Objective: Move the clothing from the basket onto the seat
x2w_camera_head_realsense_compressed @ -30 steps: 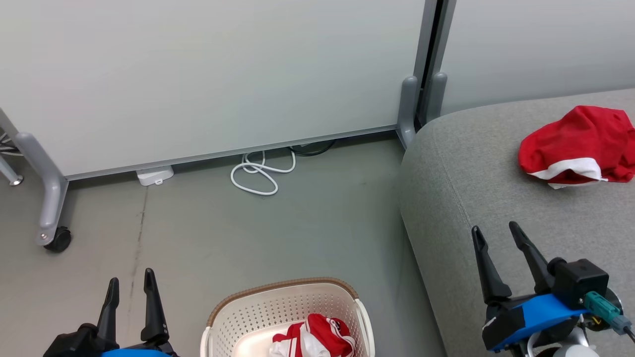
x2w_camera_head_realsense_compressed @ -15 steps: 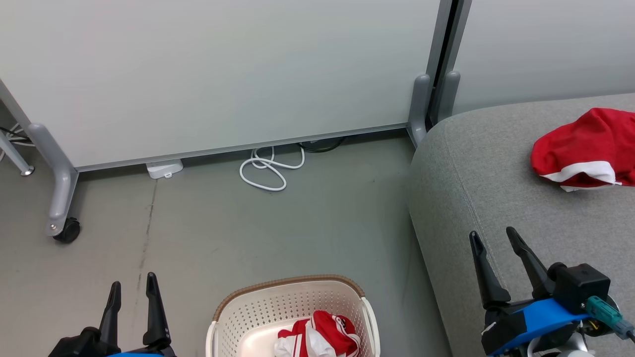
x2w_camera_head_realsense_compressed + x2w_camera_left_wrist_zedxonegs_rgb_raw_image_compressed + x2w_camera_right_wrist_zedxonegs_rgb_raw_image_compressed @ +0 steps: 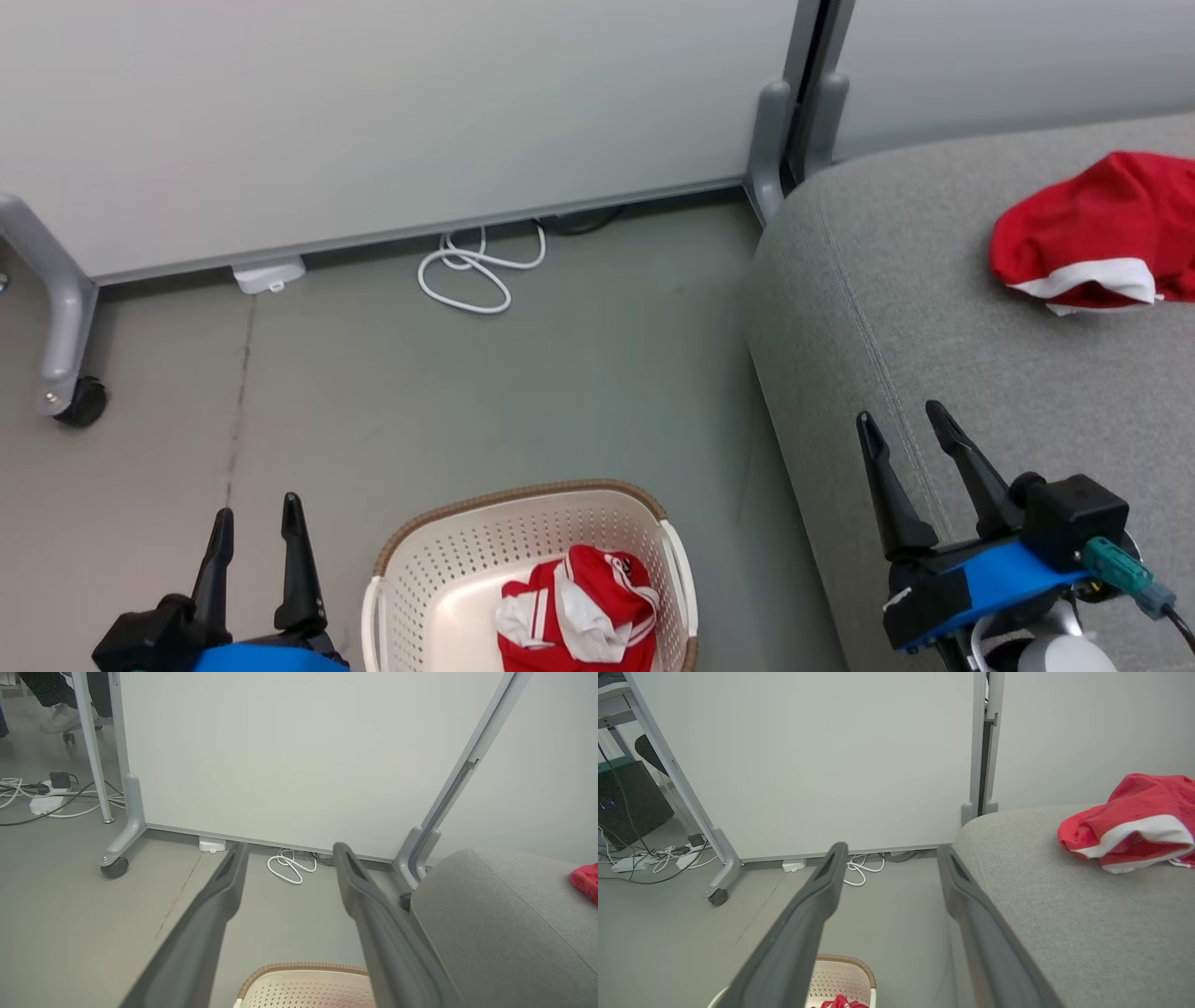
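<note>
Downward camera tilt; red clothing (image 3: 577, 609) inside basket (image 3: 446, 562)

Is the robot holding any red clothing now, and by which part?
Nothing is held. The left gripper and right gripper are open and empty; one red garment lies in the basket, a second garment on the seat.

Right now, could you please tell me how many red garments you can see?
2. One red garment lies on the grey sofa; a second red bundle sits in the basket on the floor. More may be hidden beneath that bundle.
</note>
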You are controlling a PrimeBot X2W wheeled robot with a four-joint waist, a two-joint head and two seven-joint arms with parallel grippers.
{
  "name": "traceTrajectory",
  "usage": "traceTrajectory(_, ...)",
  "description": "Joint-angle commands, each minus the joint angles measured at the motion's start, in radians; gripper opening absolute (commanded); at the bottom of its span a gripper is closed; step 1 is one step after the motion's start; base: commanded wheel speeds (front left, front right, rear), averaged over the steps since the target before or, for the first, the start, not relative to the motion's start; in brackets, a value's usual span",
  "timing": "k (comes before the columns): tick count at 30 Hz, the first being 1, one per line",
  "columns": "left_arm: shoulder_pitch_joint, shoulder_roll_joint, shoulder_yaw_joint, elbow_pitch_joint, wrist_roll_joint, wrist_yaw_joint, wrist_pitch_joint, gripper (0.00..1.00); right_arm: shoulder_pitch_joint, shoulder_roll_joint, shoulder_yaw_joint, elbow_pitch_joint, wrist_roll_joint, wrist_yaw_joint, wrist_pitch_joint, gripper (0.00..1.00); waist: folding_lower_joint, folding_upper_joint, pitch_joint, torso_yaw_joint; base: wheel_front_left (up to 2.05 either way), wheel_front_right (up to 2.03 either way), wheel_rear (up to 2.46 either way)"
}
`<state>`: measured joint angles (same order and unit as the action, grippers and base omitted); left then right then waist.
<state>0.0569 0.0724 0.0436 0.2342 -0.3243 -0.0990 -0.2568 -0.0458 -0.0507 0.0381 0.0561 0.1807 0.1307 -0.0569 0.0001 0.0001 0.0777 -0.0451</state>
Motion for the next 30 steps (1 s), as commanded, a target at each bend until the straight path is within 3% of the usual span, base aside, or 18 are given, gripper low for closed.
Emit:
traceTrajectory(1, -0.027, 0.007, -0.009, 0.002, 0.005, -0.003, 0.004, 1.00, -0.022, 0.000, 0.009, -0.007, 0.009, 0.000, -0.006, 1.00, -0.0001, -0.0001, 0.023, -0.005, 0.00, 0.00, 0.00)
traceTrajectory(8, -0.124, 0.025, -0.045, 0.110, -0.007, -0.016, 0.014, 1.00, -0.088, 0.000, 0.072, -0.028, 0.010, 0.000, -0.027, 1.00, -0.0001, -0.0001, 0.166, -0.073, 0.00, 0.00, 0.00)
traceTrajectory(17, -0.346, 0.057, -0.151, 0.376, -0.016, -0.032, 0.045, 1.00, -0.196, 0.000, 0.156, -0.044, 0.018, 0.000, -0.061, 1.00, -0.0001, -0.0001, 0.391, -0.165, 0.00, 0.00, 0.00)
traceTrajectory(30, -0.637, 0.052, -0.299, 0.707, -0.113, -0.034, 0.122, 1.00, -0.313, 0.000, 0.250, -0.085, 0.007, 0.000, -0.089, 1.00, -0.0001, -0.0001, 0.660, -0.233, 0.00, 0.00, 0.00)
